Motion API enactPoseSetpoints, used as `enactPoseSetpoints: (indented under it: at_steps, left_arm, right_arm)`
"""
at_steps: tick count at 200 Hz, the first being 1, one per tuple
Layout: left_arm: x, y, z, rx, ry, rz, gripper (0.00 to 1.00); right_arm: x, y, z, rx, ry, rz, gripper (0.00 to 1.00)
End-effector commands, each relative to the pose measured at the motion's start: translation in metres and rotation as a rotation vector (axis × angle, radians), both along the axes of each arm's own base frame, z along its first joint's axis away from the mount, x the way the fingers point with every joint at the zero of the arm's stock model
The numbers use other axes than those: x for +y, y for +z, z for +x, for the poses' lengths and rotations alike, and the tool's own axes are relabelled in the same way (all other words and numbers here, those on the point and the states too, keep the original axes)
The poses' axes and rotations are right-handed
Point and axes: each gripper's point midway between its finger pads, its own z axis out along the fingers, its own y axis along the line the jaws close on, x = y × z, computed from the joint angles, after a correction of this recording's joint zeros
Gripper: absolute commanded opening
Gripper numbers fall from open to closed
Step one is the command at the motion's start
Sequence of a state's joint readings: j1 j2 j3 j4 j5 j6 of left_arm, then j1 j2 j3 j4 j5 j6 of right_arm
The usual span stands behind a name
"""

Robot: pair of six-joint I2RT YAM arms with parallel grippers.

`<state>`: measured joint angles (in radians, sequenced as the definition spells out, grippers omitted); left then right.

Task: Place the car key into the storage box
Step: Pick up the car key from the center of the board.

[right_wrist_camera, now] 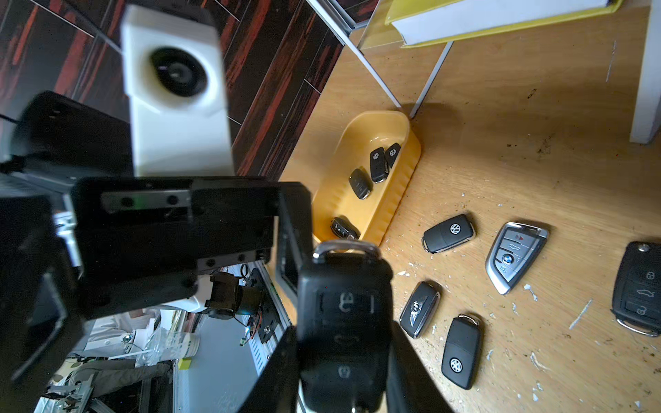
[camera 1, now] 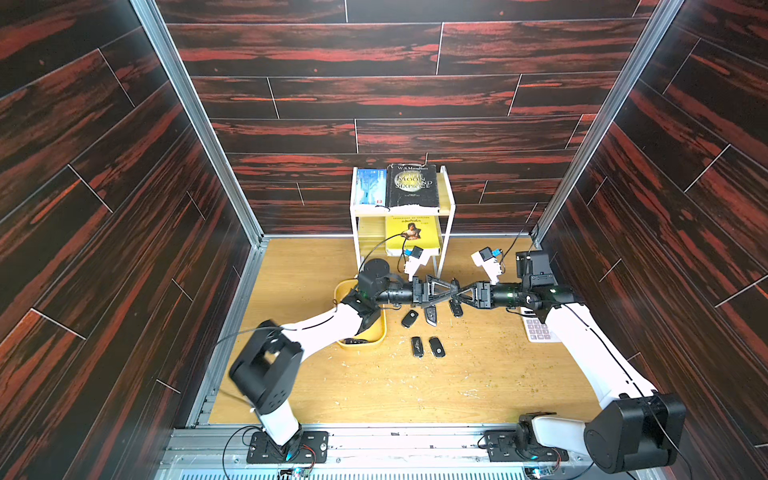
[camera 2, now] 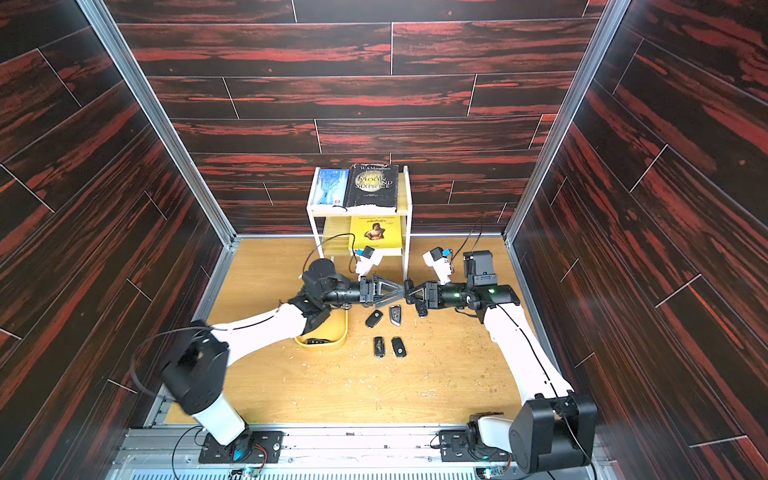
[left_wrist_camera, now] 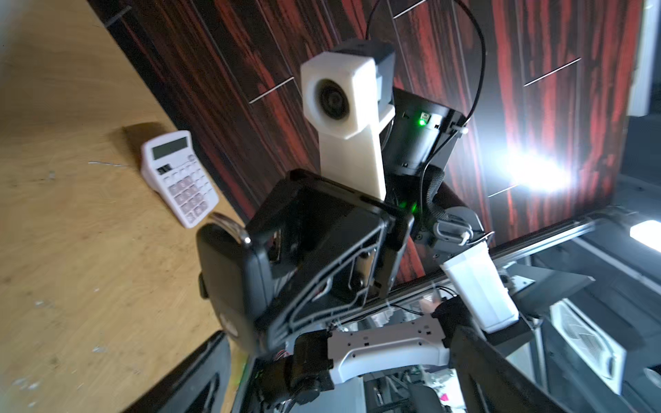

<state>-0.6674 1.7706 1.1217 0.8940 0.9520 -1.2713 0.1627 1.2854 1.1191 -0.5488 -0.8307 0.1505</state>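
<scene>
Car key: black fob, off the table, held in mid-air at 1 o'clock (dial centred on the tabletop, as in both top views). Not yet in the box.

At 9 o'clock: storage box, partly under the left forearm. The right wrist view shows four fobs lying in it.

Left gripper: fingers spread wide and holding nothing, nose to nose with the right one. The key's ring end sits just beside one left finger. It looks off-centre, though you cannot be sure.

Right gripper: fingers clamped on the key's lower body.

Five loose fobs lie near the centre; calculator at 3 o'clock.

Step, as judged: hand-over, right to left. Next, centre the left fingers on the ring end and close them before the right lets go. Then carry the key to 9 o'clock.
</scene>
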Motion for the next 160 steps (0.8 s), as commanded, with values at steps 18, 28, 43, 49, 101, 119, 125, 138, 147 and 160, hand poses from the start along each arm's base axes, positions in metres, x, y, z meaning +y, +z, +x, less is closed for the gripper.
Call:
enactPoseSetpoints:
  at_steps: [18, 28, 43, 49, 101, 119, 125, 138, 147, 160]
  left_arm:
    - [0.023, 0.032, -0.012, -0.158, 0.023, -0.133, 1.00]
    - [0.029, 0.023, -0.006, -0.246, 0.115, -0.027, 1.00]
    - [0.051, 0.003, 0.000, -0.426, 0.270, 0.284, 1.00]
    - [0.065, 0.002, 0.000, -0.492, 0.328, 0.397, 1.00]
    - [0.120, 0.028, -0.009, -0.745, 0.530, 0.487, 1.00]
    - [0.112, 0.012, -0.025, -0.821, 0.452, 0.505, 1.00]
    - [0.111, 0.005, -0.026, -0.826, 0.439, 0.531, 1.00]
    - [0.106, -0.007, -0.030, -0.881, 0.382, 0.561, 1.00]
    - [0.103, -0.020, -0.039, -0.928, 0.305, 0.596, 1.00]
    - [0.099, -0.036, -0.047, -1.066, 0.257, 0.632, 1.00]
  right_arm:
    - [0.003, 0.023, -0.009, -0.036, 0.016, 0.040, 0.18]
    - [0.003, 0.023, -0.009, -0.037, 0.008, 0.036, 0.18]
    - [0.002, 0.023, -0.010, -0.039, 0.005, 0.032, 0.18]
    - [0.002, 0.022, -0.009, -0.036, 0.003, 0.032, 0.18]
    - [0.002, 0.020, -0.007, -0.034, -0.002, 0.035, 0.20]
    - [0.003, 0.022, -0.007, -0.032, 0.001, 0.042, 0.21]
    - [0.003, 0.023, -0.007, -0.033, 0.005, 0.048, 0.21]
    - [0.006, 0.029, -0.011, -0.028, 0.024, 0.074, 0.21]
    - [0.010, 0.035, -0.015, -0.026, 0.040, 0.096, 0.22]
    - [0.014, 0.041, -0.022, -0.011, 0.064, 0.136, 0.22]
